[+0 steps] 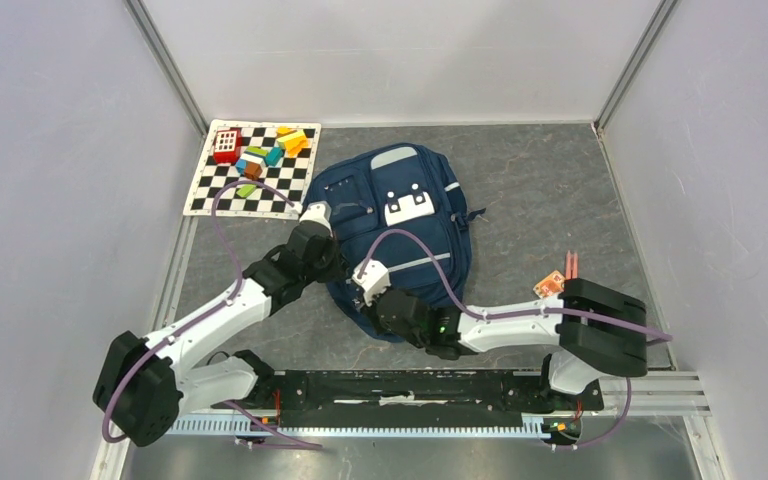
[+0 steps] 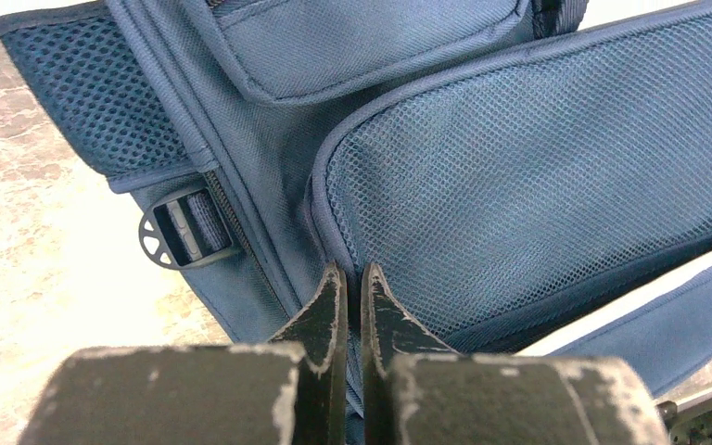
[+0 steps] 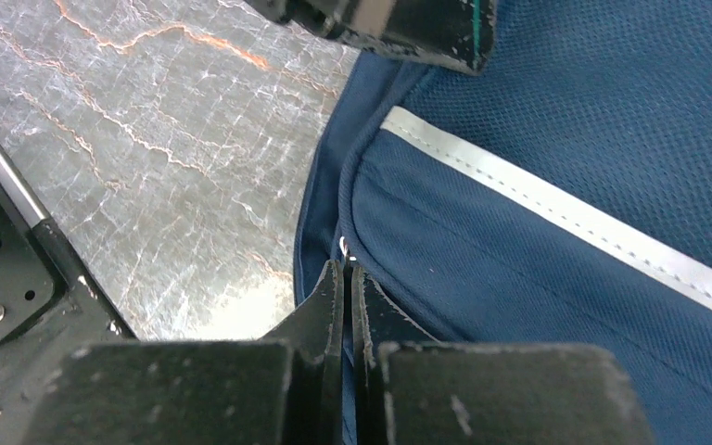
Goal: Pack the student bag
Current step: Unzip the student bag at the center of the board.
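Note:
The student bag (image 1: 410, 225), navy with grey stripes and a white buckle patch, lies flat in the middle of the table. My left gripper (image 1: 332, 262) is at its left side. In the left wrist view the left gripper (image 2: 352, 273) has its jaws nearly together, pinching the bag's fabric at the edge of a mesh pocket (image 2: 538, 176). My right gripper (image 1: 365, 290) is at the bag's near left corner. In the right wrist view the right gripper (image 3: 347, 269) is shut on a small zipper pull (image 3: 344, 247) on the seam below the grey stripe (image 3: 556, 213).
A checkered mat (image 1: 210, 195) with several coloured blocks and a red toy (image 1: 226, 146) lies at the back left. A small orange item (image 1: 550, 285) lies to the right of the bag. Grey walls enclose the table. A black rail (image 1: 410, 385) runs along the near edge.

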`<action>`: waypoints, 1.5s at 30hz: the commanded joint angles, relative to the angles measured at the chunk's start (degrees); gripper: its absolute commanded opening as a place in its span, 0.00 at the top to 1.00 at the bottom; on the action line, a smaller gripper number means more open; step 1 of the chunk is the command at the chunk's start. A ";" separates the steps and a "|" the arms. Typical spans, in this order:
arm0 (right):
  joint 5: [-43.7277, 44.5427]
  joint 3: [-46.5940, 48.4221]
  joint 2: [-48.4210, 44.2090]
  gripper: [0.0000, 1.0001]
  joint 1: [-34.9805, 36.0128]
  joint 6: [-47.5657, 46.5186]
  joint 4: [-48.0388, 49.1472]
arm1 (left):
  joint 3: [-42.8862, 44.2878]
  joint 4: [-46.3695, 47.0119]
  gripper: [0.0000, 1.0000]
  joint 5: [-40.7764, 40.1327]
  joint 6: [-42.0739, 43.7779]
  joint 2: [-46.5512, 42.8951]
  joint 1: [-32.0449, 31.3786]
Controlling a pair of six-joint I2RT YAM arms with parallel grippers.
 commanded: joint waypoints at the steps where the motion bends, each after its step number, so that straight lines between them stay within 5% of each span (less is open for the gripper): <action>1: -2.10 6.15 4.96 1.00 1.04 -0.73 2.04 | -1.85 1.62 0.98 1.27 -1.17 -2.00 -0.05; 8: -0.28 10.95 7.19 1.00 1.04 -3.44 0.05 | -3.57 2.27 0.98 1.78 -1.54 -4.27 -0.05; 10: -0.29 10.77 5.61 0.93 0.98 -3.71 -1.77 | -3.30 1.65 0.81 1.32 -0.06 -5.84 -0.05; 12: -0.33 9.95 3.03 0.78 0.97 -4.22 -4.09 | -2.15 0.21 0.46 0.36 1.97 -7.60 -0.05; 13: -0.32 9.11 1.13 0.62 0.96 -4.48 -5.10 | -1.27 -0.89 0.31 -0.33 3.35 -8.09 -0.05; 15: -0.98 6.61 -2.48 0.39 0.74 -5.42 -5.96 | 1.19 -3.22 0.17 -1.02 6.25 -8.62 -0.05; 18: -2.66 2.74 -8.13 0.22 -1.26 -5.91 -8.70 | 5.47 -6.05 0.06 -1.79 11.25 -7.87 -0.11; 26: -10.36 -3.78 -26.72 0.03 -13.13 -6.23 -17.86 | 12.93 -8.03 0.01 2.05 22.16 -1.15 -3.33; 37: -2.39 -6.97 -38.64 0.02 -34.27 -6.25 -33.06 | 12.28 -0.03 0.00 12.75 37.89 0.03 -18.04; 45: -7.56 -12.13 -40.65 0.02 -48.81 -5.90 -33.37 | 13.04 -0.20 0.00 1.48 43.20 6.88 -24.37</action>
